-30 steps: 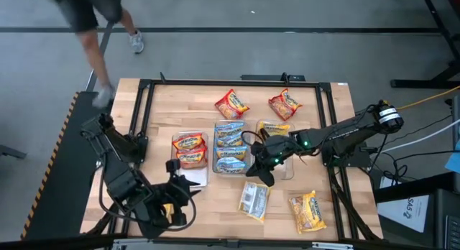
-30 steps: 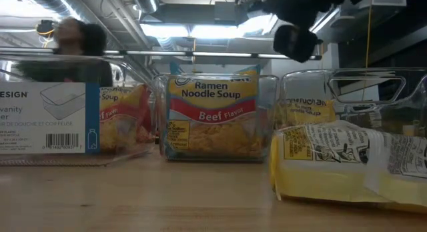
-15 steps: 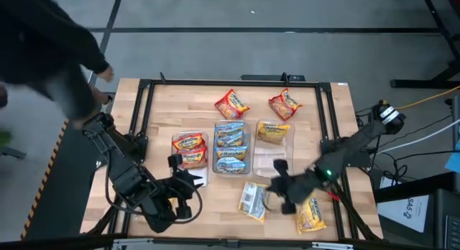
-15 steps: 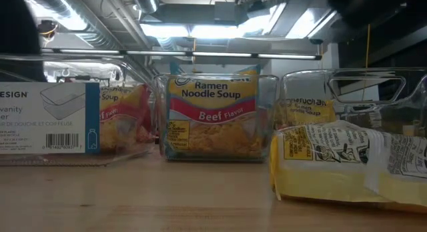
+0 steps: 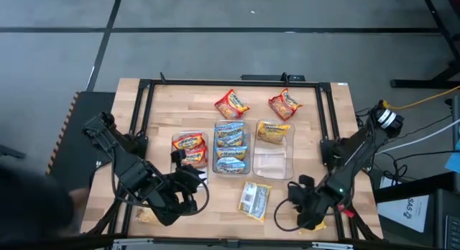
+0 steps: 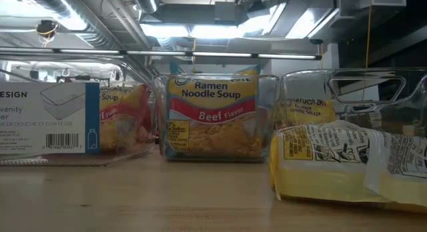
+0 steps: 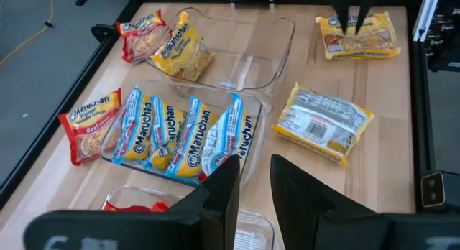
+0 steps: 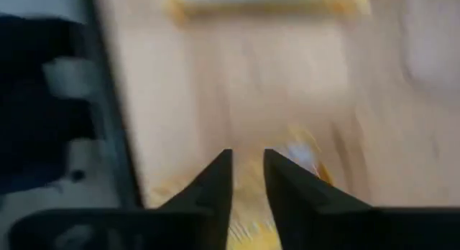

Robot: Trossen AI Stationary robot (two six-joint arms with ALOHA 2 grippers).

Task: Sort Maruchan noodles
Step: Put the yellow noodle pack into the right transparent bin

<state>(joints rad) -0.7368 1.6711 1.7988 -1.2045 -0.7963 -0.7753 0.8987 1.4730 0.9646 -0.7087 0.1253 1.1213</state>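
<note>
Three clear bins stand mid-table. The left bin (image 5: pixel 190 148) holds red Maruchan noodles, the middle bin (image 5: pixel 231 146) blue ones, and the right bin (image 5: pixel 274 160) one yellow packet (image 5: pixel 273 131). Two red packets (image 5: pixel 231 103) (image 5: pixel 284 104) lie loose at the far side. A yellow packet (image 5: pixel 254 200) lies face down near the front. My right gripper (image 8: pixel 248 174) stands open, pointing down over another yellow packet (image 7: pixel 359 36) at the near right. My left gripper (image 7: pixel 253 179) hovers open near the left bin's near end, with nothing between its fingers. My right gripper's fingers (image 7: pixel 353 11) come down from above onto the top face of the yellow packet (image 7: pixel 338 43), which lies flat on the table. Whether the fingertips touch it, I cannot tell.
A black frame (image 5: pixel 215 83) runs round the tabletop. The low view shows the bins in a row, with the face-down yellow packet (image 6: pixel 347 162) in front at the right. Bare wood lies between the bins and the near edge (image 5: pixel 223 218).
My right gripper has swung from the right bin's near end toward the table's near right corner. It has sunk and tipped to point more steeply down over the yellow packet there. A person at the far left has moved to the near left.
</note>
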